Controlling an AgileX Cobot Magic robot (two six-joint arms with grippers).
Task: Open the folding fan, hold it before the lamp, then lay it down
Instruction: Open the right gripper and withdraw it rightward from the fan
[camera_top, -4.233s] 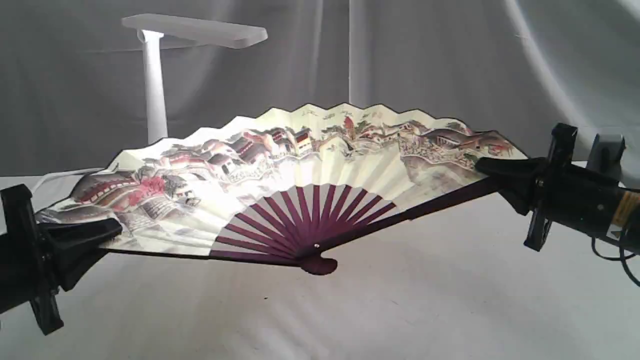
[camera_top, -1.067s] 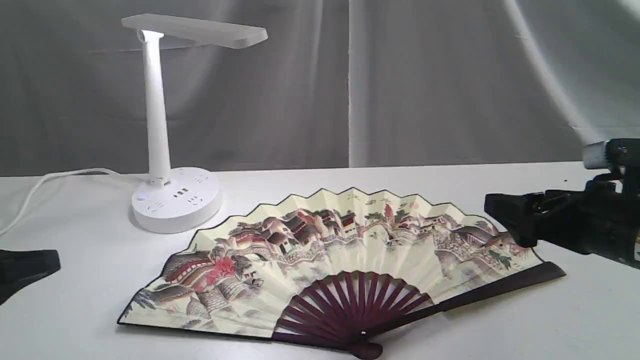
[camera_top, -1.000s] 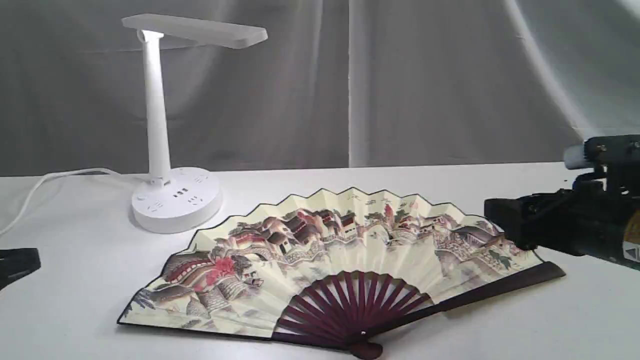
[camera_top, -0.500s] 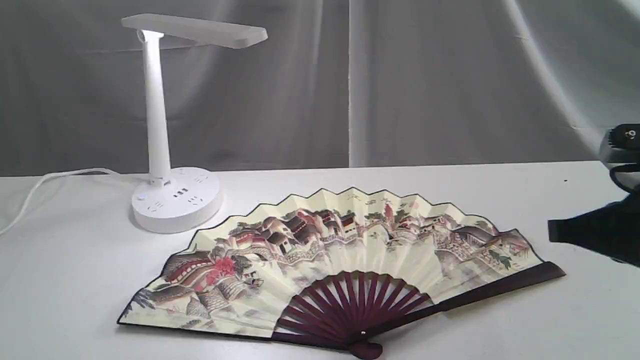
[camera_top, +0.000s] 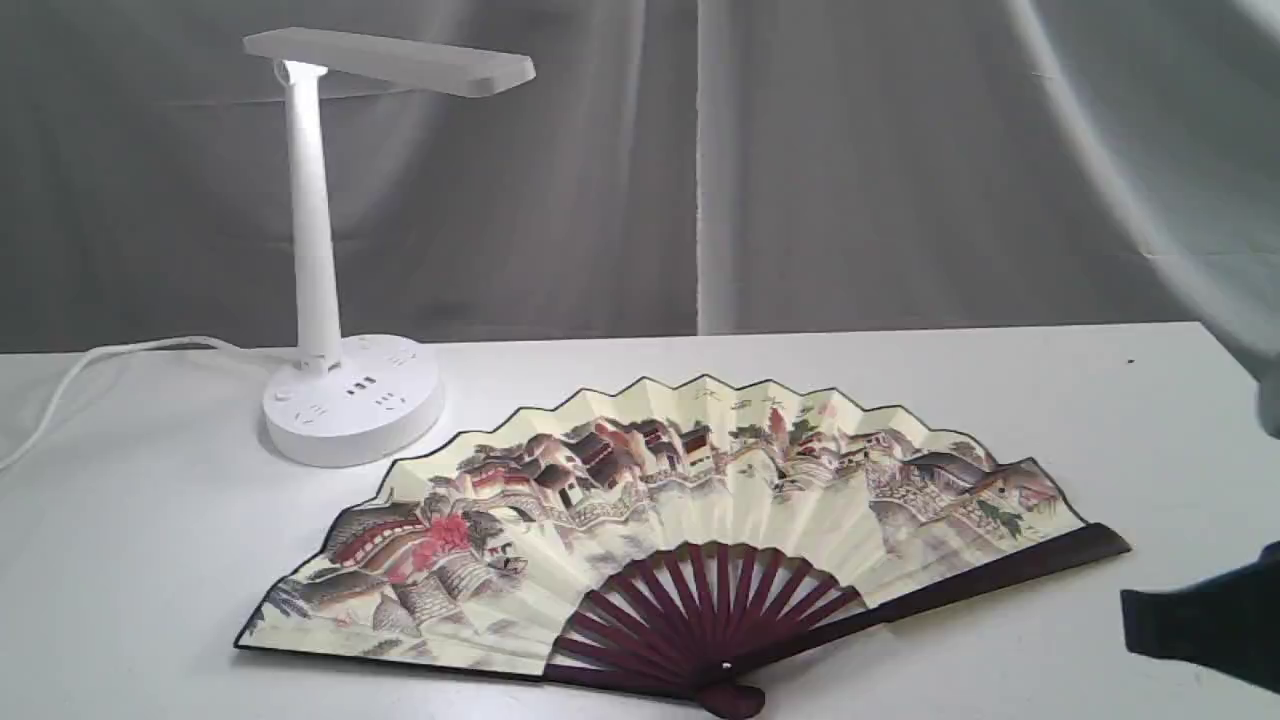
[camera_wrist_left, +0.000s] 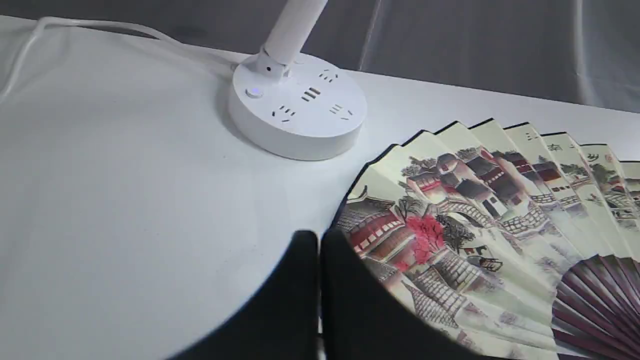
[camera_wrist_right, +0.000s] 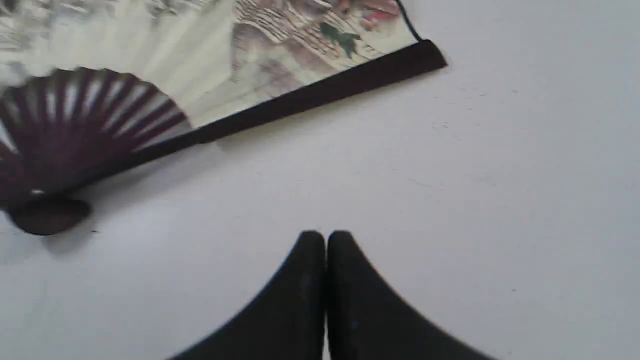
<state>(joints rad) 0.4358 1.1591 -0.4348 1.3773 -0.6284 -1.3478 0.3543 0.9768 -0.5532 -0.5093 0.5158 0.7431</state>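
Both of your grippers had drawn back from the folding fan (camera_top: 700, 480), which seconds earlier hung between them before the lamp (camera_top: 350, 400) and now lay spread flat on the table (camera_top: 150, 600). Your right gripper (camera_wrist_right: 326, 235), jaws pressed together on nothing, had sunk toward the edge of the exterior view. The fan's dark guard rib lay ahead of its tips and well apart from them. Your left gripper (camera_wrist_left: 319, 235), likewise closed and empty, sat with the fan's painted end just beyond its tips and the lamp's round base farther ahead. The fan rested fully open, near the lamp base but apart from it. The laying-down step looked complete. Any next move seemed to call only for carrying both arms clear without brushing the paper.
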